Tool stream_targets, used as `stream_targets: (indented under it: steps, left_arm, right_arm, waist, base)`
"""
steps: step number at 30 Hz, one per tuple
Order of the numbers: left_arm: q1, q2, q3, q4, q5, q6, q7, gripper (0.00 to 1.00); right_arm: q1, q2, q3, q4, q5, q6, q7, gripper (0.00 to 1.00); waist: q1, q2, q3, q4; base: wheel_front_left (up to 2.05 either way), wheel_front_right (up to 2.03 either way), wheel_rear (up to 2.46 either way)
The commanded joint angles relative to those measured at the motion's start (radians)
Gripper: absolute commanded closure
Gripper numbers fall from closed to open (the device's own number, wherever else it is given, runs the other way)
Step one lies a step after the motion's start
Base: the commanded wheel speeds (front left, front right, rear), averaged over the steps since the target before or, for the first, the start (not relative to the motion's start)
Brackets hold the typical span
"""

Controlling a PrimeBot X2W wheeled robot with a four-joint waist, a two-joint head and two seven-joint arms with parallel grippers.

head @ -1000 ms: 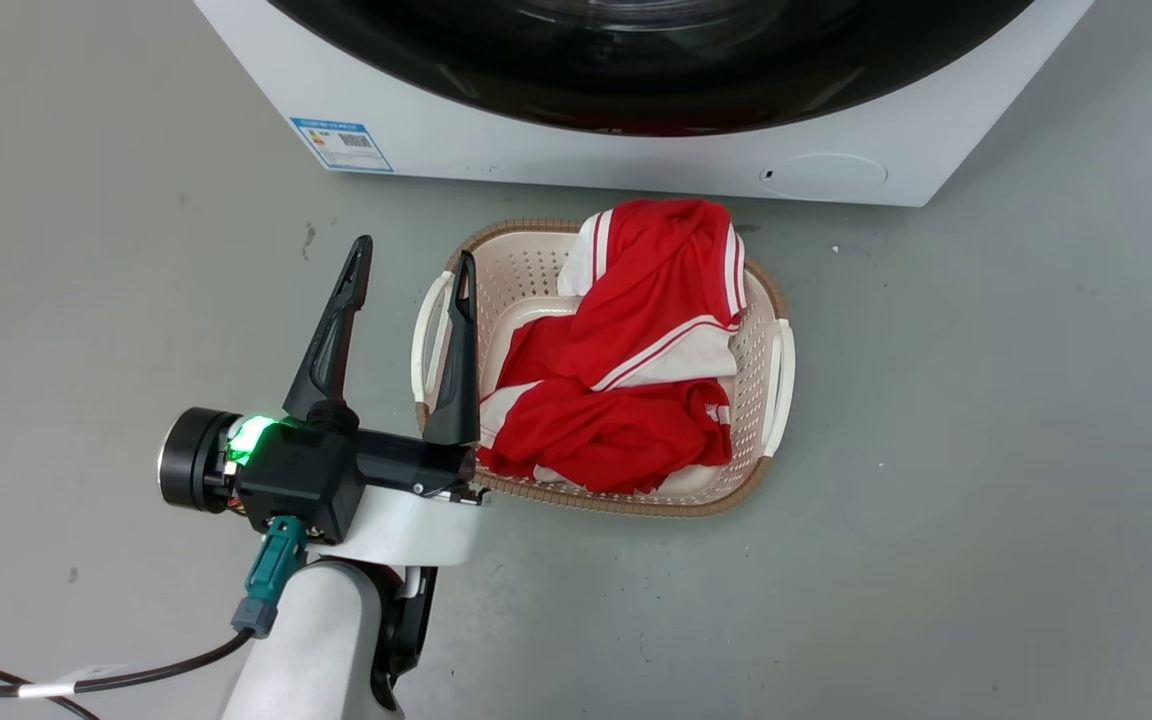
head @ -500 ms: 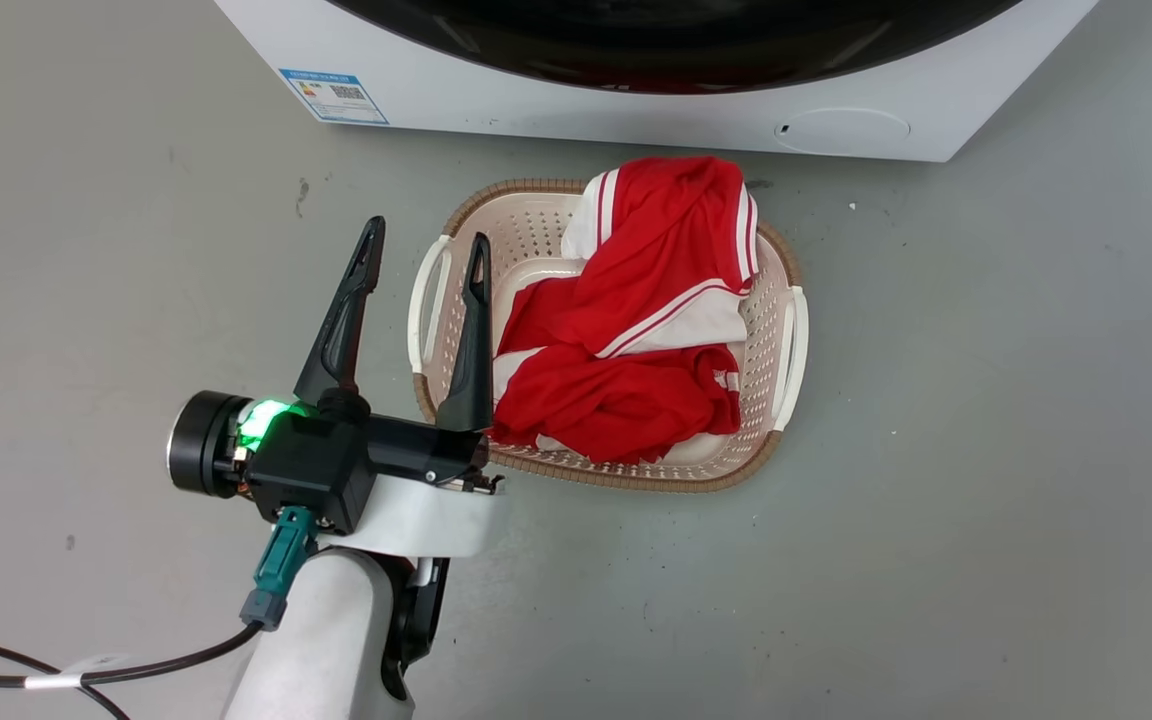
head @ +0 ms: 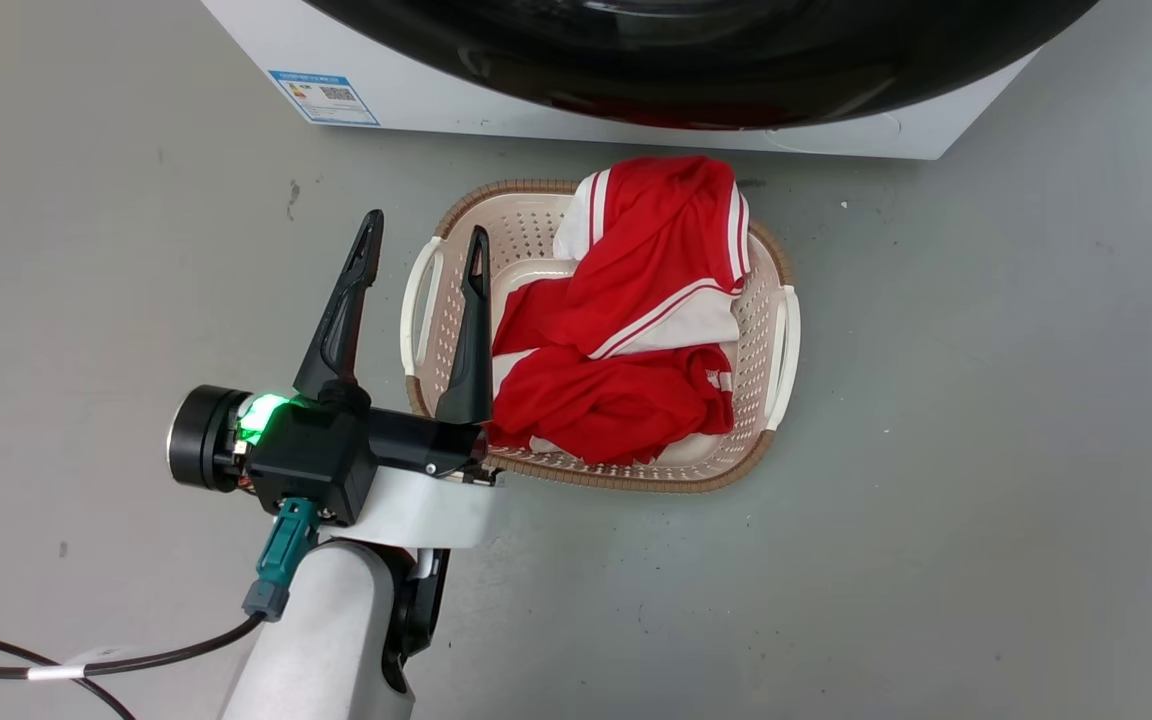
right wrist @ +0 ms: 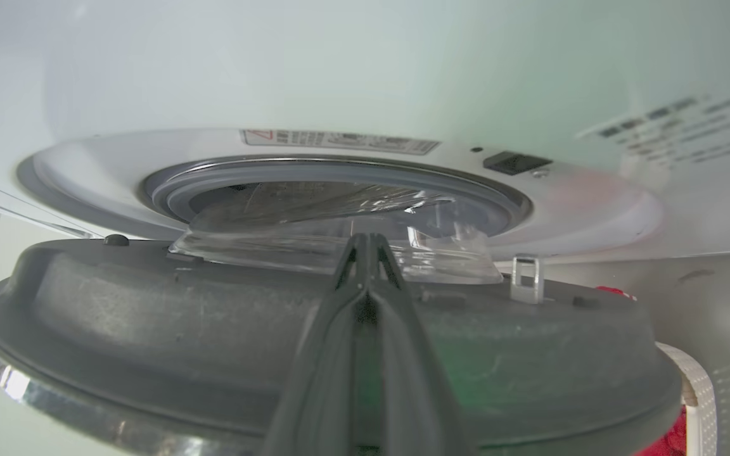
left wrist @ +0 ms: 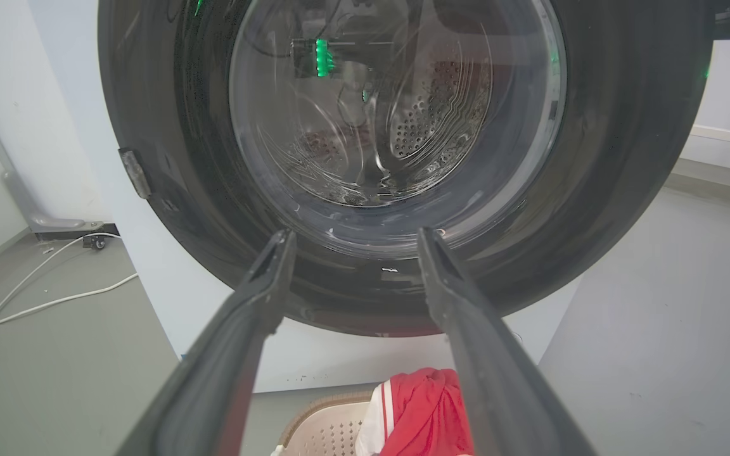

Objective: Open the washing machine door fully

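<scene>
Your right gripper (right wrist: pixel 365 237) has its fingers pressed together, tips over the grey inner face of the washing machine door (right wrist: pixel 149 316), which stands ajar from the washing machine (right wrist: pixel 593 209), while your left gripper (head: pixel 425 226) hangs spread and empty beside the laundry basket (head: pixel 784 330).

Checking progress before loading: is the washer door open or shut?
Partly open. In the right wrist view the door stands off the grey rubber ring, a gap between them.
</scene>
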Motion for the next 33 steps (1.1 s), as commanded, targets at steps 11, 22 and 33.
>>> stream_targets:
  steps: [11,22,33]
  left_arm:
    - [0.013,-0.001,0.010,0.021,0.002,-0.006,-0.002,0.00]
    - [0.069,-0.001,0.019,0.056,0.002,-0.019,-0.002,0.00]
    - [0.166,-0.001,0.036,0.088,-0.005,-0.033,-0.002,0.00]
  right_arm:
    - [0.137,0.015,0.001,-0.091,0.045,0.002,0.129,1.00]
    - [0.320,0.060,0.005,-0.186,0.094,0.002,0.202,1.00]
    - [0.524,0.129,0.028,-0.267,0.131,0.002,0.242,1.00]
  waist:
    - [0.0000,0.0000,-0.063,-0.015]
    - [0.0000,0.0000,-0.198,-0.021]
    - [0.0000,0.0000,-0.341,-0.020]
  base:
    - [0.00,0.00,0.00]
    - [0.00,0.00,0.00]
    - [0.00,0.00,0.00]
